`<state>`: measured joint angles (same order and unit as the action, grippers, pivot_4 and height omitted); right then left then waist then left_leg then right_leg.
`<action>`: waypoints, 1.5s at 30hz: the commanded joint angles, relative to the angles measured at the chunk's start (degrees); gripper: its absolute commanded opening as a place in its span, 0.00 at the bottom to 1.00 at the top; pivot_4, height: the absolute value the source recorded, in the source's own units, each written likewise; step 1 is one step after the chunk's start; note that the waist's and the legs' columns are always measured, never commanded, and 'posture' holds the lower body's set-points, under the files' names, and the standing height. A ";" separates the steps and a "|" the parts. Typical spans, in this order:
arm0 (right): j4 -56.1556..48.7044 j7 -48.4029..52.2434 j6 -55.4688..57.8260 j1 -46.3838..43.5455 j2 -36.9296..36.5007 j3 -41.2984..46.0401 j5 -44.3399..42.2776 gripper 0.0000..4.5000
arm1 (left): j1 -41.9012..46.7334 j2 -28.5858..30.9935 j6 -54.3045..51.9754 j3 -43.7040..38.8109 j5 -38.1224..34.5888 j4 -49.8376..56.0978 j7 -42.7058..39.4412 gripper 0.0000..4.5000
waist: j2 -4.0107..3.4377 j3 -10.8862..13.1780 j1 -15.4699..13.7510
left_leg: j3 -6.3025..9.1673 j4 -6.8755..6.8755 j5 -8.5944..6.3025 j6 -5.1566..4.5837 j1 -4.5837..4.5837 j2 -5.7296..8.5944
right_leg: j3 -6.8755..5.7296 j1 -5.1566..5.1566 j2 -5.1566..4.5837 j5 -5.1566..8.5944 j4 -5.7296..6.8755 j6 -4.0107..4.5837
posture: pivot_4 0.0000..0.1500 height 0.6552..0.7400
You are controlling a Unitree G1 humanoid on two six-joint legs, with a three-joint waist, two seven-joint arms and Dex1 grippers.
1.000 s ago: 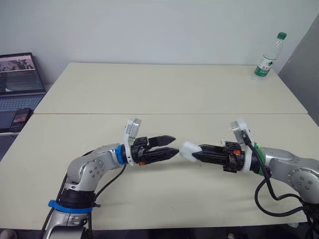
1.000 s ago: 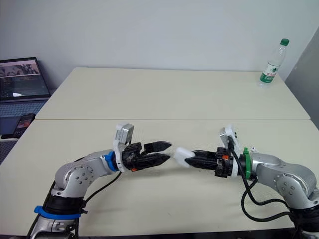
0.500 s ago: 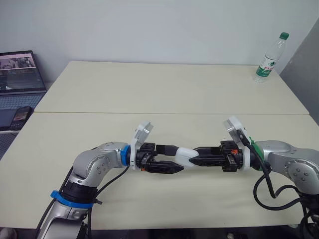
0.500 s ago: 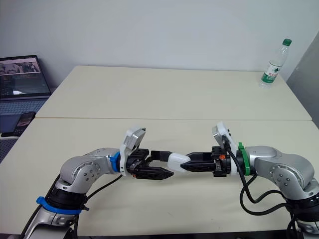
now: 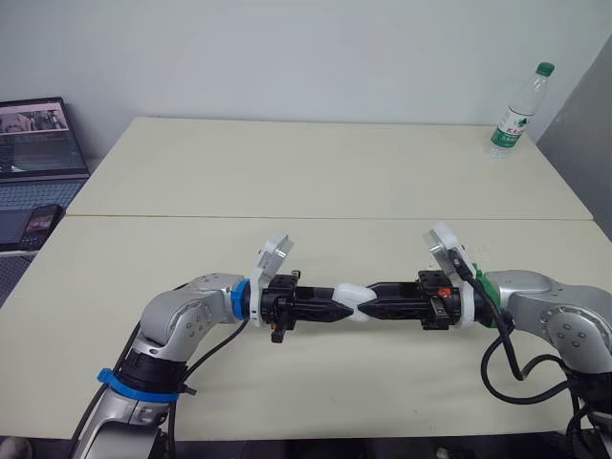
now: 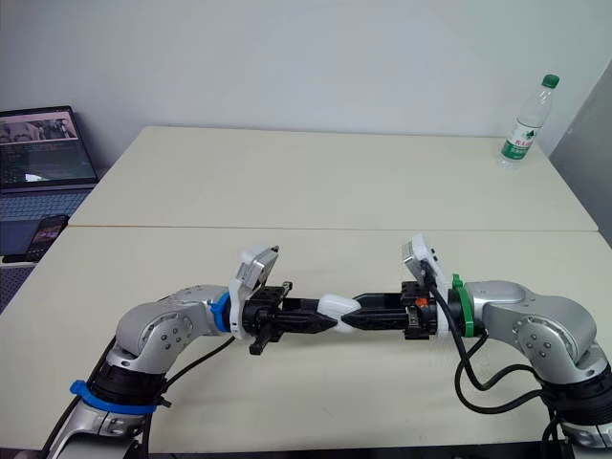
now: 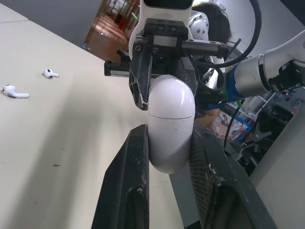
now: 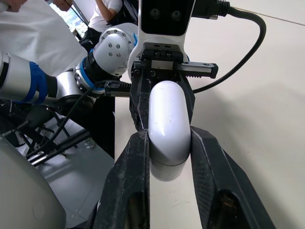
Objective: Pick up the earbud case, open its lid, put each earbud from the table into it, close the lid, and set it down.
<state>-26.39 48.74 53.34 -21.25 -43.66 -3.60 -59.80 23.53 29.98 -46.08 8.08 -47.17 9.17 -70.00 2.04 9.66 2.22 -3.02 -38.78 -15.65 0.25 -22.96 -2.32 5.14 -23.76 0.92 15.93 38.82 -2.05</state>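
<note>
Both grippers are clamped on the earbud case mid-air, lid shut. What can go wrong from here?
1. Slip: the earbud case is glossy and rounded, pinched from opposite ends by the left gripper and right gripper above the table. An uneven pull may squirt it out.
2. Lid: the lid seam sits close to the fingertips, so a pad overlapping it would likely hold it shut.
3. The earbuds lie loose; a dropped case could scatter them.
</note>
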 commanded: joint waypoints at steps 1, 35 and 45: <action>-1.35 0.55 -0.64 -1.07 0.03 2.18 -0.09 0.33 | -0.16 -0.14 0.55 -0.79 0.00 1.13 0.17 0.17 | 0.00 0.00 0.00 | 0.00 0.00 0.00 0.00 0.00 0.00 | 0.00 0.00 0.00 0.00 0.00 0.00 | 1.00 1.00; 1.86 -15.78 -0.81 -6.17 7.00 5.28 11.45 1.00 | -0.60 -1.11 -0.55 -2.28 0.19 1.34 2.68 0.17 | 0.00 0.01 -0.01 | -0.02 -0.01 0.00 0.00 0.01 0.00 | 0.01 -0.02 0.00 -0.02 0.05 0.03 | 1.00 1.00; 3.17 -15.87 -0.97 -3.74 6.85 15.08 7.00 1.00 | -2.66 -3.14 6.15 -5.05 5.47 -0.28 10.08 0.17 | 0.00 0.01 -0.08 | -0.02 0.01 0.00 0.00 -0.03 0.01 | 0.01 -0.05 0.00 -0.16 0.04 0.28 | 1.00 1.00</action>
<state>-23.37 33.45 53.26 -25.61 -36.25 8.51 -52.57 20.81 27.74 -43.20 5.06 -42.95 8.48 -61.88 2.04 9.67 2.14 -3.04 -38.77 -15.65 0.25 -22.99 -2.31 5.16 -23.80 0.91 15.77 38.86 -1.77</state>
